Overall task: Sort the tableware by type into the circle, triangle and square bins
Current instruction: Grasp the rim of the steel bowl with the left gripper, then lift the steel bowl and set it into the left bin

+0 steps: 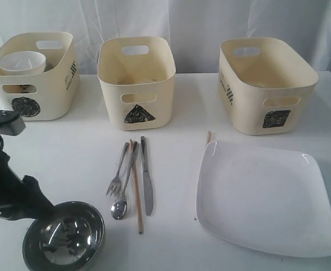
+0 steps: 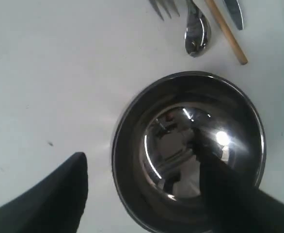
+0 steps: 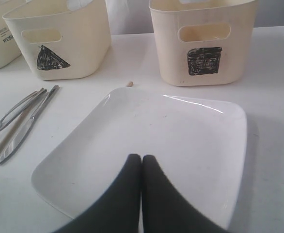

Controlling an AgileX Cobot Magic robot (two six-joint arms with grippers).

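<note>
Closest to me, at the near left corner of the white counter (image 1: 69, 147), sits a shiny round steel bowl (image 1: 64, 236), upright. The left pincer (image 2: 139, 153) hangs over it with its black fingers (image 2: 59, 194) spread wide, one outside the rim and one over the hollow, grasping nothing. On the near right lies a large white squarish plate (image 1: 264, 197), flat on the counter. The right pincer (image 3: 141, 160) hovers well above the counter, clenched, with its two tips pressed together and nothing between them. Between bowl and plate the cutlery lies in a tight row, handles pointing away: a steel fork (image 1: 118, 172), a steel spoon (image 1: 123, 192), a long wooden chopstick (image 1: 137, 192) and a steel knife (image 1: 147, 180). The tip of a second wooden stick (image 1: 208, 137) peeks out beyond the plate's far left corner. Farther back stand three cream plastic bins in a line: the left bin (image 1: 52, 90) is marked with a black circle and holds a small white bowl (image 1: 21, 62), the middle bin (image 1: 109, 96) bears a black triangle, and the right bin (image 1: 250, 107) a black square.
</note>
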